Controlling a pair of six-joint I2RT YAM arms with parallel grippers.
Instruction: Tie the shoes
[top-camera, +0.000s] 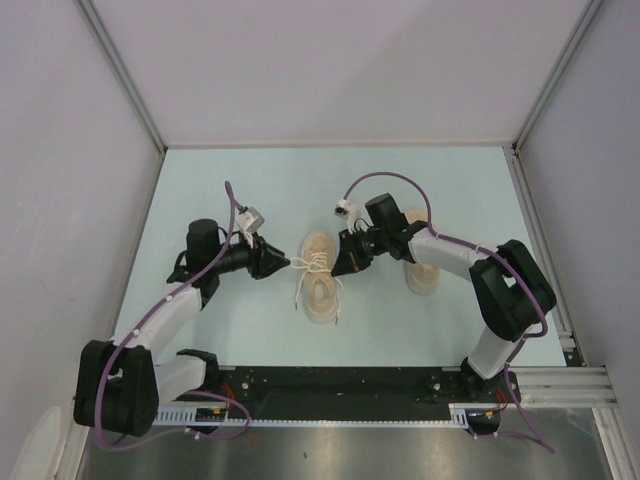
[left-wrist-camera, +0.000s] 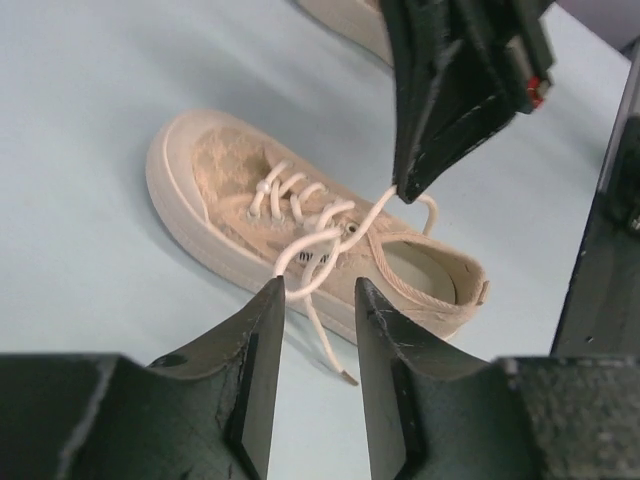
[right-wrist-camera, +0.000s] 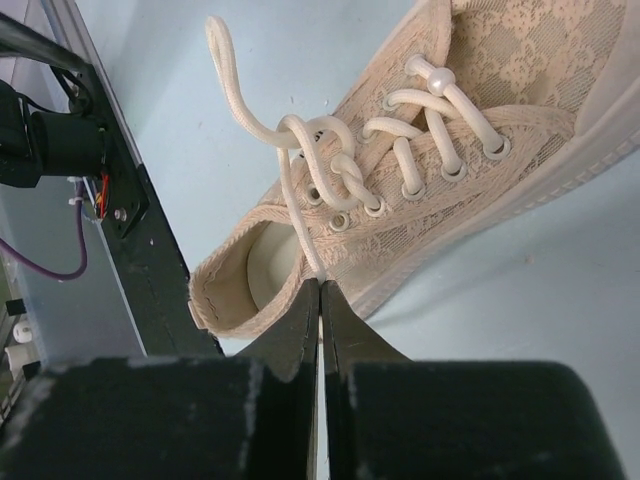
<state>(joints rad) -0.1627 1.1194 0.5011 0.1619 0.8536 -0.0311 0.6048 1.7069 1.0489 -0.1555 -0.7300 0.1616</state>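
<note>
Centrally on the worktop (top-camera: 250, 190) lies one shoe (top-camera: 320, 288). Right of it, the right gripper (right-wrist-camera: 321, 285) has its jaws pinched on a lace (right-wrist-camera: 298, 210). Left of it, the left gripper (left-wrist-camera: 318, 290) has its jaws apart, with a lace strand running between them. The other shoe (top-camera: 426, 278) lies farther right, partly under the right arm.

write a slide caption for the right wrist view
Right gripper pinched shut on a lace of the beige sneaker, laces crossed at the top eyelets, no bow tied yet.
</note>
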